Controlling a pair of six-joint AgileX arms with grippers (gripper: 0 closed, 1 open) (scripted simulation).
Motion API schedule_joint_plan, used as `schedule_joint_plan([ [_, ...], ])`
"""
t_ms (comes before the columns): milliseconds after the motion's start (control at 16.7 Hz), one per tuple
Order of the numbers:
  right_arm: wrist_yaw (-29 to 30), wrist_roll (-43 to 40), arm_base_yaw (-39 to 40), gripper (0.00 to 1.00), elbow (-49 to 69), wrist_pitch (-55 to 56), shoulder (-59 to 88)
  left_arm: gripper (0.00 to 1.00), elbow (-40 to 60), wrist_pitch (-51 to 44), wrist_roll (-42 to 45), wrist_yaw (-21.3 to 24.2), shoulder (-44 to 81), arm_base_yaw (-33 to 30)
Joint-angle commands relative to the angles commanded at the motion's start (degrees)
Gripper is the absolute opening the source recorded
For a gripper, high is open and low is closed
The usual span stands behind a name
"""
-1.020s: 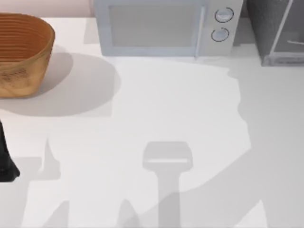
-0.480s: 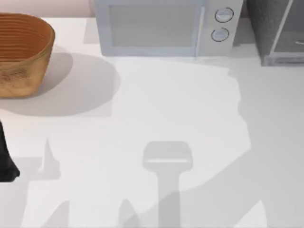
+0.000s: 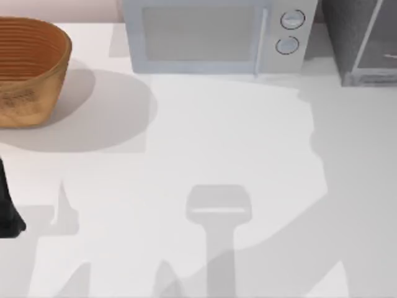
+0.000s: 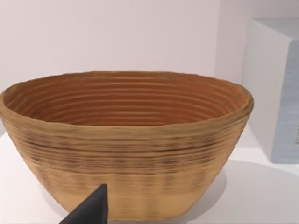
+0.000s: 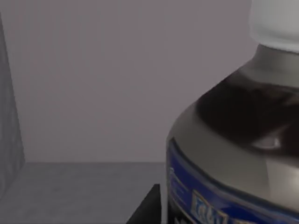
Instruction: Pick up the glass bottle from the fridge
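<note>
1. One pincer at work: right pincer (image 5: 145,207) inside the fridge (image 3: 360,43), a dark fingertip just beside the glass bottle (image 5: 233,154); opening impossible to tell.
2. Best done slowly: straddle the bottle below its white cap, close squarely, lift without tipping.
3. Bottle upright on the fridge floor, close against the wrist camera.
4. Left pincer (image 4: 88,210) parked by the basket (image 4: 126,140) on the counter (image 3: 217,136); its state also unclear.

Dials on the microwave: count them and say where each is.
2, both on the microwave front's right side: one dial nearer the top view's upper edge, the other dial just below it.
</note>
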Motion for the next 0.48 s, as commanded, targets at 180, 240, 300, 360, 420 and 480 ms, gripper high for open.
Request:
schedule_joint_plan([
  [180, 0.0, 0.0, 0.0, 0.00, 0.0, 0.0, 0.0, 1.00, 0.0, 0.0, 0.0, 0.0, 0.0, 0.0],
  [240, 0.0, 0.0, 0.0, 0.00, 0.0, 0.0, 0.0, 1.00, 0.0, 0.0, 0.0, 0.0, 0.0, 0.0],
  [300, 0.0, 0.0, 0.0, 0.00, 0.0, 0.0, 0.0, 1.00, 0.0, 0.0, 0.0, 0.0, 0.0, 0.0],
  [360, 0.0, 0.1, -0.2, 0.00, 0.0, 0.0, -0.1, 1.00, 0.0, 0.0, 0.0, 0.0, 0.0, 0.0],
  [420, 0.0, 0.1, -0.2, 0.00, 0.0, -0.2, -0.2, 1.00, 0.0, 0.0, 0.0, 0.0, 0.0, 0.0],
  [480, 0.0, 0.0, -0.2, 0.00, 0.2, -0.8, -0.7, 1.00, 0.0, 0.0, 0.0, 0.0, 0.0, 0.0],
])
